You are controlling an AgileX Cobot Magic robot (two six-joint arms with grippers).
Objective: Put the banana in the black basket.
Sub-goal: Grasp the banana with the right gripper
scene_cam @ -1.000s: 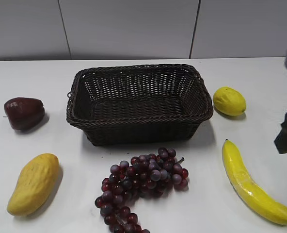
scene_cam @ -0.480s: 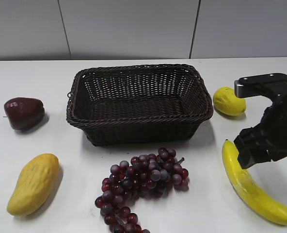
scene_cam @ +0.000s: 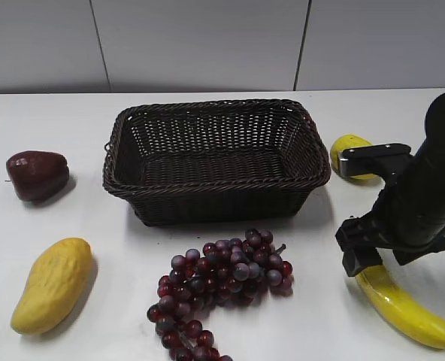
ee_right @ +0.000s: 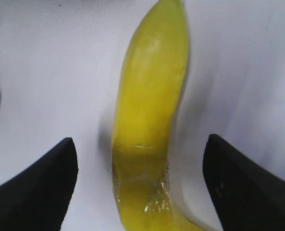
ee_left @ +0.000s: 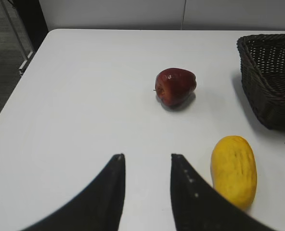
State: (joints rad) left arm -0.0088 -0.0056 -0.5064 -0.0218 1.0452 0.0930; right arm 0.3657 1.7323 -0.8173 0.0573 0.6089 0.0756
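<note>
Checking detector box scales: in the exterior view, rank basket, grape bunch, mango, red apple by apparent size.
1. black basket, clearly largest.
2. grape bunch.
3. mango.
4. red apple, smallest.
Grapes and mango sit nearer the camera, which inflates them somewhat.

— Any writing, label, brand or number to read anywhere?
— None. Nothing legible shows in any of the three views; every surface in sight is plain and unmarked.
</note>
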